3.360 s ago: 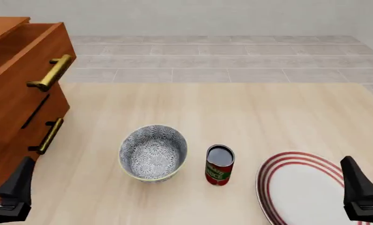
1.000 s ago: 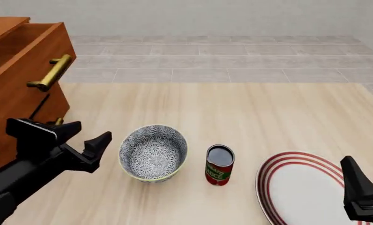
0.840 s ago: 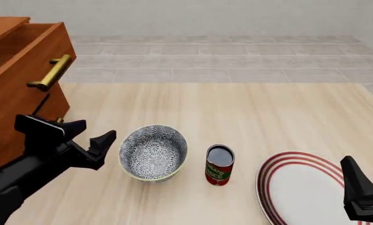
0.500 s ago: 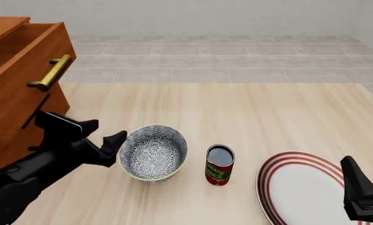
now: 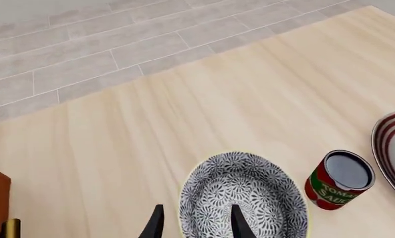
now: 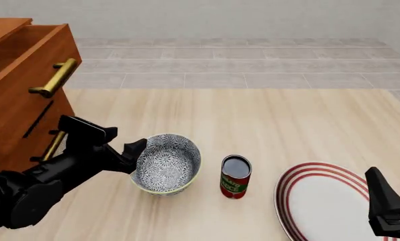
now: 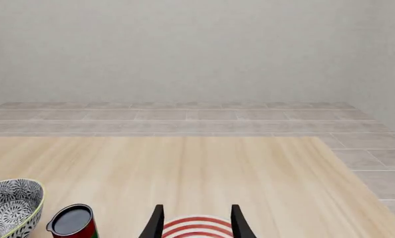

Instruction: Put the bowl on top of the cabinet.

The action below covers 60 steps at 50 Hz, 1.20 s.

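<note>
Bowl [image 6: 165, 163]: seen upright on the table [image 6: 267, 125], left of centre in the front view, just left of the can and right of the cabinet's lower drawers; its grey-blue floral inside is shown in the left wrist view [image 5: 244, 201] and its edge in the right wrist view [image 7: 12, 206].
Right gripper [image 6: 386, 206]: seen at the near right edge of the front view, over the near rim of the plate; in its wrist view [image 7: 193, 221] the two fingers are held apart with nothing between them.
Left gripper [image 6: 125, 144]: placed at the bowl's left rim; in the left wrist view [image 5: 193, 223] the fingers are spread, one tip over the bowl's inside and the other outside the rim, so the rim is straddled; whether the rim is touched cannot be told.
Plate [image 6: 320, 201]: a flat white plate with red rings is laid at the near right of the table, well apart from the bowl.
Can [image 6: 235, 176]: a red-labelled can is stood upright between the bowl and the plate, close beside the bowl, not touching it.
Cabinet [image 6: 15, 95]: set at the far left, reddish-brown, with brass bar handles [image 6: 55, 78]; the upper drawer is seen pulled out.
Floor [image 6: 254, 63]: grey tiles are shown beyond the table's far edge.
</note>
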{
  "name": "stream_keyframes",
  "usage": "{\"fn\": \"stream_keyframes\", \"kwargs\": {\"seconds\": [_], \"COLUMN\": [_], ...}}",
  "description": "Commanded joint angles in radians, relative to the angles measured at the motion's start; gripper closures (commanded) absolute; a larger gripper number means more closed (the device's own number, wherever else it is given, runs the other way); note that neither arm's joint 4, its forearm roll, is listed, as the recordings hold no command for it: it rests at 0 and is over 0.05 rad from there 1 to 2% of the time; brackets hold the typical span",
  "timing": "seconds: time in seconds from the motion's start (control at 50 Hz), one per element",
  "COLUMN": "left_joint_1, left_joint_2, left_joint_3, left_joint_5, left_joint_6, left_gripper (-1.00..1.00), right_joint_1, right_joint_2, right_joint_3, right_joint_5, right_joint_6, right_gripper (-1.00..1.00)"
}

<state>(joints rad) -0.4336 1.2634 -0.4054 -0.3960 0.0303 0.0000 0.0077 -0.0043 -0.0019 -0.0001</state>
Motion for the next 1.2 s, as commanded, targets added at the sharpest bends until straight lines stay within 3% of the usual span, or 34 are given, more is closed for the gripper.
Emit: {"fn": "stream_keyframes", "kwargs": {"seconds": [0.02, 1.2], "left_joint_1": [0.014, 0.049], "left_joint_2": [0.050, 0.245], "left_joint_3": [-0.015, -0.045], "left_joint_5": [-0.022, -0.119], "left_joint_6": [-0.004, 0.022], "left_gripper": [-1.00, -1.00], "right_joint_1": [0.000, 0.000], "right_joint_2": [0.000, 0.000], "right_joint_3": [0.000, 0.000], "right_joint_5": [0.000, 0.000], "right_joint_6": [0.000, 0.000], "right_gripper": [-1.00, -1.00]}}
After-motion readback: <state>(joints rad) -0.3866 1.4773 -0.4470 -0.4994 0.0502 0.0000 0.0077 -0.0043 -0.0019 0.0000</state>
